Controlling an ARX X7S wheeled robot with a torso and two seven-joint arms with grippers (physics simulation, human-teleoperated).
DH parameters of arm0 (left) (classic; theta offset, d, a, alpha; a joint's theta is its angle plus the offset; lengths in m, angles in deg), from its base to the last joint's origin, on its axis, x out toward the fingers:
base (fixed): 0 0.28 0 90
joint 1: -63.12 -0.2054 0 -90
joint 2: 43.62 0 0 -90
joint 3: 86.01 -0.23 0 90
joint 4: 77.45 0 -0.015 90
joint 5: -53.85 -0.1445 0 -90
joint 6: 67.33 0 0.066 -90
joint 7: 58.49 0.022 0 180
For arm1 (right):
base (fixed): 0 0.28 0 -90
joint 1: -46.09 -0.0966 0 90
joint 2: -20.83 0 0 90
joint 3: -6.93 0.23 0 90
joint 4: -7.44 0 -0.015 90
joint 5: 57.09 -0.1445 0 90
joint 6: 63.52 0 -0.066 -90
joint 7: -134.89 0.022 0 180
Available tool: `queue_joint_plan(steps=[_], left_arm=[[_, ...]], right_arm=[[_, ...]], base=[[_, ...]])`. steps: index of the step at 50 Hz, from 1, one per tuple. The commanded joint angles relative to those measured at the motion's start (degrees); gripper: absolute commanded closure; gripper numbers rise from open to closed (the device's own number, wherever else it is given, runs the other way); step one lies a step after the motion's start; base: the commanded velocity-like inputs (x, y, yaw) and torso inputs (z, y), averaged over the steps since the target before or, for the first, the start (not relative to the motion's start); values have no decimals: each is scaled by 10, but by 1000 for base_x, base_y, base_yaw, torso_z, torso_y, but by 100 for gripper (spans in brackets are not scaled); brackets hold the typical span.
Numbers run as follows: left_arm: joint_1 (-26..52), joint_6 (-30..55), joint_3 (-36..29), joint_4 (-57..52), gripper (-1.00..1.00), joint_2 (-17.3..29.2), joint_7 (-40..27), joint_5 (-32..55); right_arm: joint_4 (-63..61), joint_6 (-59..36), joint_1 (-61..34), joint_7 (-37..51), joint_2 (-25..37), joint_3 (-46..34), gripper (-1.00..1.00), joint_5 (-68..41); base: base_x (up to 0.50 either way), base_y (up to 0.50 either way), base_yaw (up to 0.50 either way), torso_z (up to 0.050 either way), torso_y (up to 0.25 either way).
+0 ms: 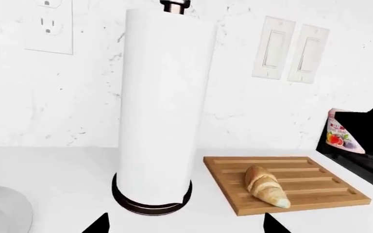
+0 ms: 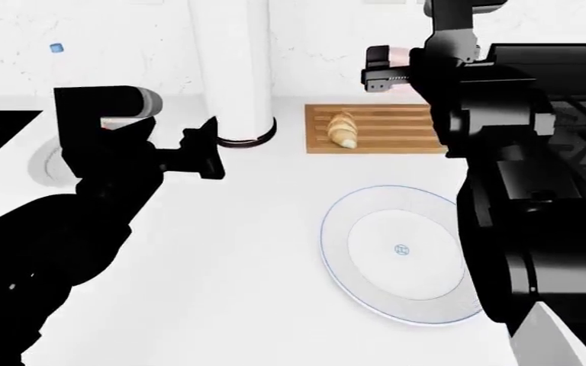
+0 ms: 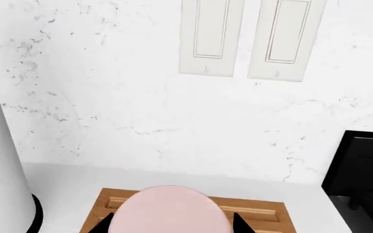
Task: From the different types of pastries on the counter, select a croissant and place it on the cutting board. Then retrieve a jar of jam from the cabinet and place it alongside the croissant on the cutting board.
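The golden-brown croissant [image 2: 342, 128] lies on the left part of the grooved wooden cutting board [image 2: 395, 137], on the white counter [image 2: 252, 229]; both also show in the left wrist view, croissant [image 1: 265, 186] on board [image 1: 316, 191]. My right gripper [image 2: 377, 75] is shut on the pale pink jar of jam [image 2: 407, 56] and holds it in the air over the board's right part. Its pink lid [image 3: 170, 211] sits between the right gripper's [image 3: 171, 224] tips. The jar also shows in the left wrist view [image 1: 341, 137]. My left gripper [image 2: 210, 149] [image 1: 185, 225] is open and empty, near the paper towel roll. The cupcake is partly hidden behind my left gripper.
A tall white paper towel roll [image 1: 163, 107] on a dark base stands just left of the board. A round white blue-rimmed plate [image 2: 359, 263] lies in front of the board. A second plate [image 1: 2, 208] lies left of the roll. A black stove [image 2: 578, 107] borders the board's right side.
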Motion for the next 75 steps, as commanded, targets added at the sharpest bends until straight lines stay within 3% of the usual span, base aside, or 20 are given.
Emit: queue_joint_plan(steps=[1,32,54,75], left_arm=[[-2,0,0,-6,-100,2,-4,4],[-11,-37,1,2,-100,0,5,-20],[-9,-45,1,18,-100,-1,7,-23],[-11,-52,-2,28,-100,-1,10,-26]], right_arm=[[0,3,-2,-8,1,1,100,10],[0,-15,30,17,12,7,100,12],[0,-13,12,21,14,1,100,12],[0,92,3,42,15,22,100,10]], base=[[0,0,0,0,0],[0,0,0,0,0],[-1,0,0,7,-210],[0,0,0,0,0]])
